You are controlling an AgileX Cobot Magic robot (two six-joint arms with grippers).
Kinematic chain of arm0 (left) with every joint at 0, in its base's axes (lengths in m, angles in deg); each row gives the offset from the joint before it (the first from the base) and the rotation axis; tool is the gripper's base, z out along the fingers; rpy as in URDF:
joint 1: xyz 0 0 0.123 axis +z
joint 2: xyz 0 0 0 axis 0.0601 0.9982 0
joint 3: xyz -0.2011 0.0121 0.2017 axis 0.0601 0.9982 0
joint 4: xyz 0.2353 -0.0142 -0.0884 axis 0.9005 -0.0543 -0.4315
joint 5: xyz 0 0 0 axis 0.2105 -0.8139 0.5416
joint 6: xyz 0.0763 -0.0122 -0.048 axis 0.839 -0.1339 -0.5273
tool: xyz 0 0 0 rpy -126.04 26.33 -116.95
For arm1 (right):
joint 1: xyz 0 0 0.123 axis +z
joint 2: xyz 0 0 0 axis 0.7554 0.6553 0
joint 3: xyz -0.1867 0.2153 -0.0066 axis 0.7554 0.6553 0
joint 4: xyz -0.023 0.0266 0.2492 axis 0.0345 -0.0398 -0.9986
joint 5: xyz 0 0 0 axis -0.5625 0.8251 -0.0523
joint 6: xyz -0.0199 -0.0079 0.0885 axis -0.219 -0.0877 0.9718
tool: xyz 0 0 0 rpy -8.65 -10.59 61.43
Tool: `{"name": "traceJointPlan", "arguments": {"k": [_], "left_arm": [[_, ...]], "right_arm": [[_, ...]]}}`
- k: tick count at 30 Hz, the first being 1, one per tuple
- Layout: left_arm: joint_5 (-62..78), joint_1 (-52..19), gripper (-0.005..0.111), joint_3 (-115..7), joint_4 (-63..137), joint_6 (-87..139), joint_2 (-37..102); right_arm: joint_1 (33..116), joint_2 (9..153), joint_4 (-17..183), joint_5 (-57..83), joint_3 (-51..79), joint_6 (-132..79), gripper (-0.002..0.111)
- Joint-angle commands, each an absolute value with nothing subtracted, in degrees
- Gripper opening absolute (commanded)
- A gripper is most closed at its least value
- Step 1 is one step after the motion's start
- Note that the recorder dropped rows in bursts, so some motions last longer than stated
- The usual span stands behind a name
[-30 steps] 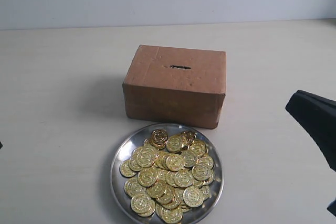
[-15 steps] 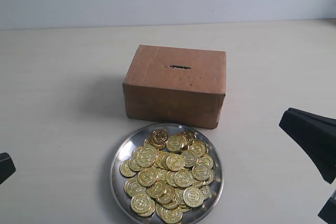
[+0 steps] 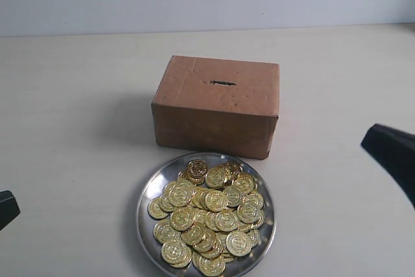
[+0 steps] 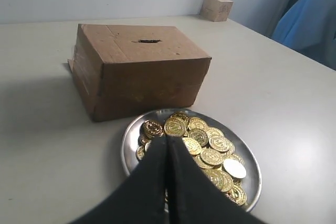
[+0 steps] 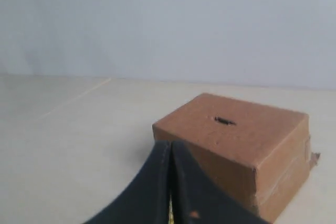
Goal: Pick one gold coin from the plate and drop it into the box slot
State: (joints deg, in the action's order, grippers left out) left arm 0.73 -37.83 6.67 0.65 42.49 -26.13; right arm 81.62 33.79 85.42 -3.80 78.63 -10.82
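Coins [image 3: 207, 215] are heaped in the plate [image 3: 144, 199], which is set just before the box [image 3: 217, 111], near its front face. The slot [image 3: 222, 83] is cut in the middle of the box top. The left gripper [image 4: 167, 139] is held well off the box's left front, fingers pressed together. The right gripper [image 5: 171, 142] is held well off its right front, fingers likewise closed.

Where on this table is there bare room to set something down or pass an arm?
Bare table lies wide on both sides of the box and plate, and in the strip behind the box. Crowded: the coins fill the plate, and the plate sits close to the box front.
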Motion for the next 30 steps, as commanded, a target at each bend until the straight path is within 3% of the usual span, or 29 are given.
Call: {"name": "traceJointPlan", "arguments": {"k": [1,8,14,23,30], "left_arm": [[0.2,-32.8,0.000,6.7,0.6,42.6,-28.1],[0.2,-14.6,0.000,6.7,0.6,42.6,-31.3],[0.2,-5.8,0.000,6.7,0.6,42.6,-35.1],[0.2,-4.4,0.000,6.7,0.6,42.6,-37.2],[0.2,-5.3,0.000,6.7,0.6,42.6,-37.2]], "right_arm": [[75.8,23.8,86.2,-3.7,78.9,-10.7,0.000],[65.4,13.4,86.2,-3.7,78.9,-10.7,0.000],[57.0,11.7,86.2,-3.7,78.9,-10.7,0.000],[48.8,10.2,86.2,-3.4,78.9,-10.7,0.000],[48.1,9.4,86.2,-3.4,78.9,-10.7,0.000]]}}
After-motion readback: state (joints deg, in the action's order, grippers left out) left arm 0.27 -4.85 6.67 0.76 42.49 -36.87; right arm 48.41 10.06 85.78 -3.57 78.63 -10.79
